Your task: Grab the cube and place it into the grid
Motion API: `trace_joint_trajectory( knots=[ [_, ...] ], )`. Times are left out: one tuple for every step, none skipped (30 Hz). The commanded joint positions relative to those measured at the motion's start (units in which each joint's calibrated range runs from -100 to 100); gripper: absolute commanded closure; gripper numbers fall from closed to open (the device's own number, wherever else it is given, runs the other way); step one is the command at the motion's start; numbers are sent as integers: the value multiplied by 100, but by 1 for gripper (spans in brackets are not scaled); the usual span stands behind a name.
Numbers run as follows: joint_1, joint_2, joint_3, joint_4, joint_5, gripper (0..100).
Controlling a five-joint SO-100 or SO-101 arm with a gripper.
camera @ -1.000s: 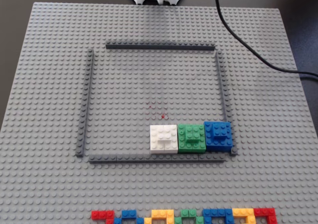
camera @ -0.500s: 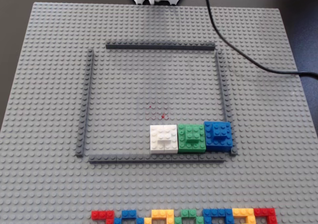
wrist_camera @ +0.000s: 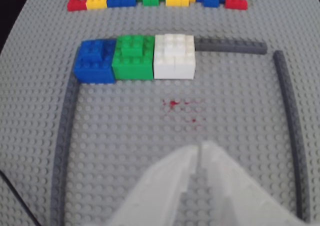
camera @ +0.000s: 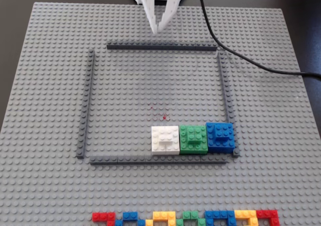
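Note:
The white cube (camera: 165,139) sits inside the grid (camera: 88,103), against its near strip in the fixed view, touching a green block (camera: 193,139). It also shows in the wrist view (wrist_camera: 174,56) at the top, inside the grid (wrist_camera: 67,131). My white gripper (camera: 158,29) hangs at the far edge of the grid in the fixed view, well away from the cube. In the wrist view the gripper (wrist_camera: 199,147) has its tips together and holds nothing.
A blue block (camera: 220,136) stands beside the green one in the grid's corner. A multicoloured brick row (camera: 185,218) lies at the baseplate's near edge. A black cable (camera: 235,50) crosses the far right. Small red specks (camera: 164,117) mark the grid floor.

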Motion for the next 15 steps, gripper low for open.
trace_joint_trajectory(
  knots=[
    [-6, -413, 425, -198, 24, 100],
    [-6, -474, 533, -218, 24, 100],
    [-14, -551, 642, -228, 15, 100],
    [-14, -568, 724, -233, 20, 100],
    [-14, -568, 778, -233, 10, 100],
    [-14, -568, 841, -233, 0, 100],
    [-14, -568, 905, -247, -10, 100],
    [-14, -568, 995, -267, -20, 100],
    [-14, -568, 1077, -276, -20, 100],
    [-14, -568, 1149, -286, -24, 100],
    [-14, -568, 1231, -306, -34, 100],
    [-14, -568, 1322, -330, -34, 100],
    [-14, -568, 1403, -360, -44, 100],
    [-14, -568, 1494, -394, -49, 100],
    [-14, -568, 1584, -433, -39, 100]
  ],
)
